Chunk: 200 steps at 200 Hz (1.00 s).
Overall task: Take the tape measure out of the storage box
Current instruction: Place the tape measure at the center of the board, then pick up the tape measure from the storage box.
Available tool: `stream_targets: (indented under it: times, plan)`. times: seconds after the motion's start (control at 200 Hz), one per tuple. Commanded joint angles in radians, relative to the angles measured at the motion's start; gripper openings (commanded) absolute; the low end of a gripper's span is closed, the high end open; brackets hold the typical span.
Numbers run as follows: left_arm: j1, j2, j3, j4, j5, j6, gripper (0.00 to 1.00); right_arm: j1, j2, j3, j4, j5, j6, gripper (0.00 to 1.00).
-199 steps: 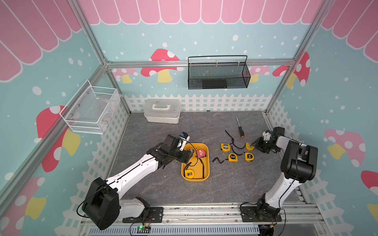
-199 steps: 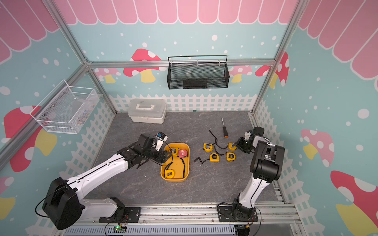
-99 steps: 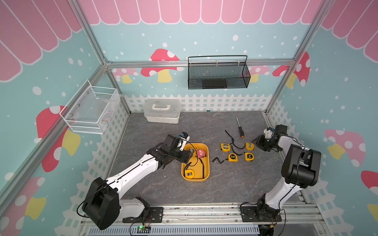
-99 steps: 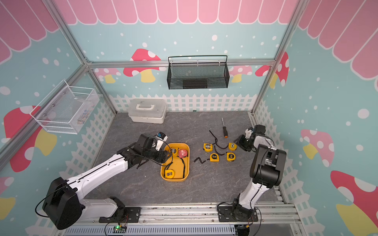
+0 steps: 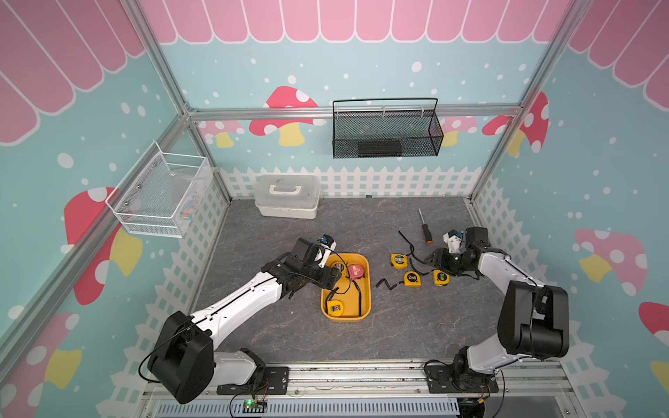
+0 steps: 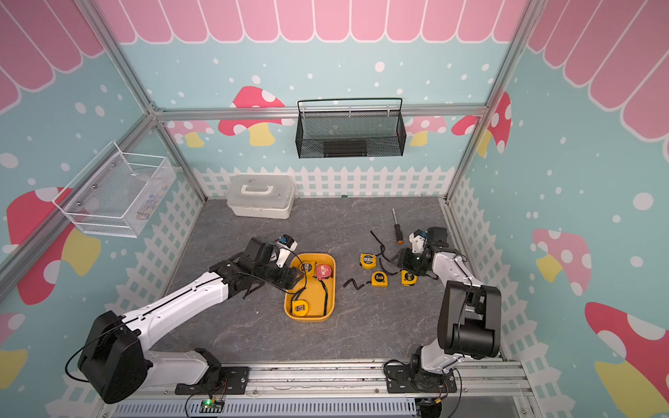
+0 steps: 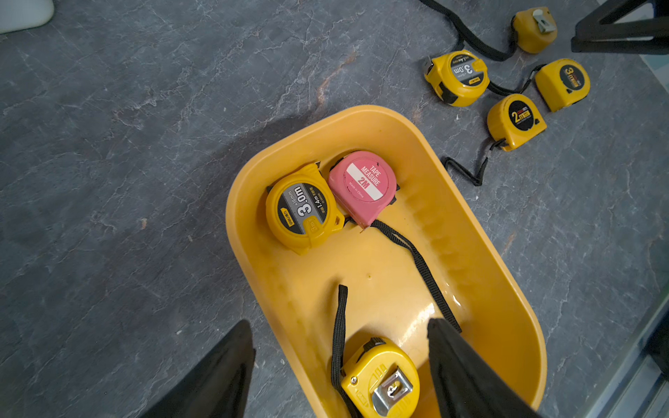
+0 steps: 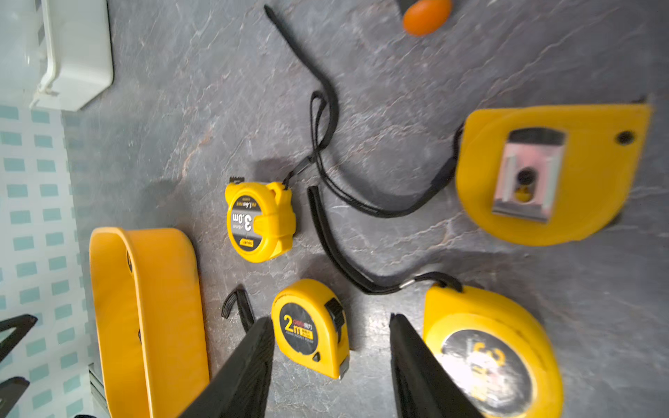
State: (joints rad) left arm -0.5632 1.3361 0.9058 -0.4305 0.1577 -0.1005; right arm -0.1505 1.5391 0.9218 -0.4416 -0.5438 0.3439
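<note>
— Left wrist view: grey stone-patterned bench (image 7: 144, 144), and the shallow yellow plastic storage box (image 7: 362, 110) holds a pink tape measure (image 7: 364, 186), a yellow tape measure marked 3.0m (image 7: 302, 208) and a yellow tape measure lying clip-up (image 7: 380, 376). Walls?
— Teal mushroom-print walls (image 5: 362, 54) all round. Left jaws gape empty astride the box's rim; right jaws, wider than a second ago, hold nothing above loose yellow tape measures (image 8: 311, 333). Bare bench stretches from box to front rail (image 5: 362, 376).
</note>
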Motion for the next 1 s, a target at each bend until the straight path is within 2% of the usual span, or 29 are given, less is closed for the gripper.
stream_targets:
  times: [0.0,0.15,0.395,0.725,0.996]
  plan:
    - [0.006,0.021,0.027,-0.032,-0.005,-0.007,0.77,0.048,-0.033,-0.025,-0.005,0.01,-0.005,0.53]
    - [0.005,0.034,0.022,-0.045,0.003,-0.039,0.77,0.113,-0.028,-0.03,0.016,0.007,0.016,0.55]
    - [-0.021,0.091,0.06,-0.058,0.0,-0.04,0.77,0.165,0.02,-0.009,0.04,-0.019,0.03,0.56]
    - [-0.059,0.258,0.191,-0.085,0.003,-0.011,0.77,0.174,0.032,0.022,0.035,-0.042,0.029,0.57]
    - [-0.062,0.407,0.324,-0.154,-0.063,-0.046,0.76,0.174,0.049,0.033,0.027,-0.057,0.023,0.58]
